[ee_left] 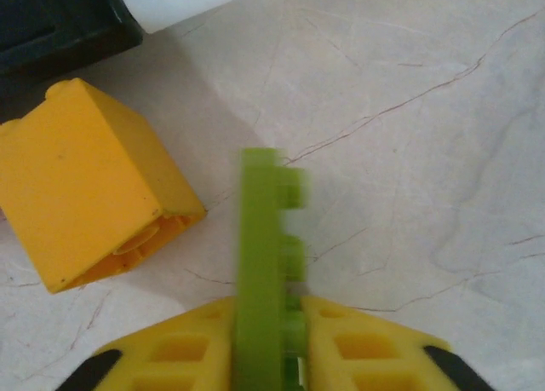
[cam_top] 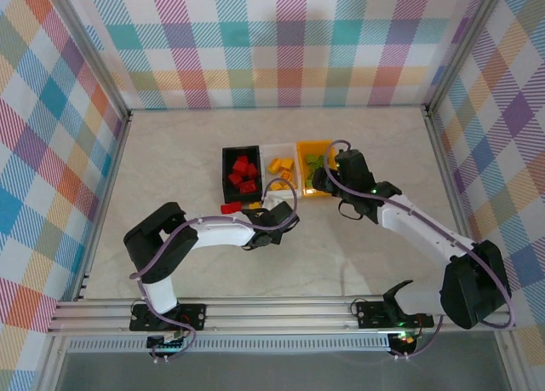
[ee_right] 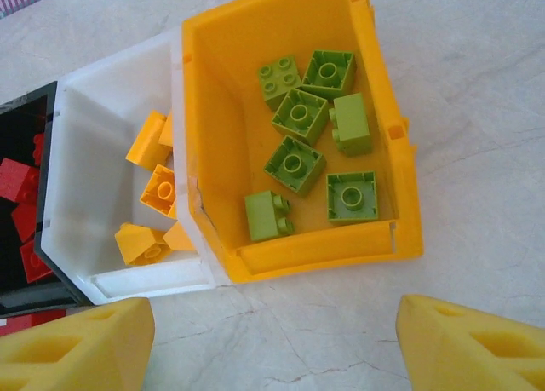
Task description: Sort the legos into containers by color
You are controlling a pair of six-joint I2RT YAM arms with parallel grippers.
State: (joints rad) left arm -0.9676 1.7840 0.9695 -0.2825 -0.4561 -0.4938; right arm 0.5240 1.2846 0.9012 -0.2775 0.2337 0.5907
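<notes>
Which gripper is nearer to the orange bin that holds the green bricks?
Right. The right gripper, open, hovers just off the orange bin's near wall. The left gripper, shut on a green brick, is farther off, in front of the white bin.

No text, number, label or brand mark is showing legibly on anything here (the stud tops of the green legos (ee_right: 294,163) in the orange bin (ee_right: 407,205) are appearing too soft to make out any embossing).
</notes>
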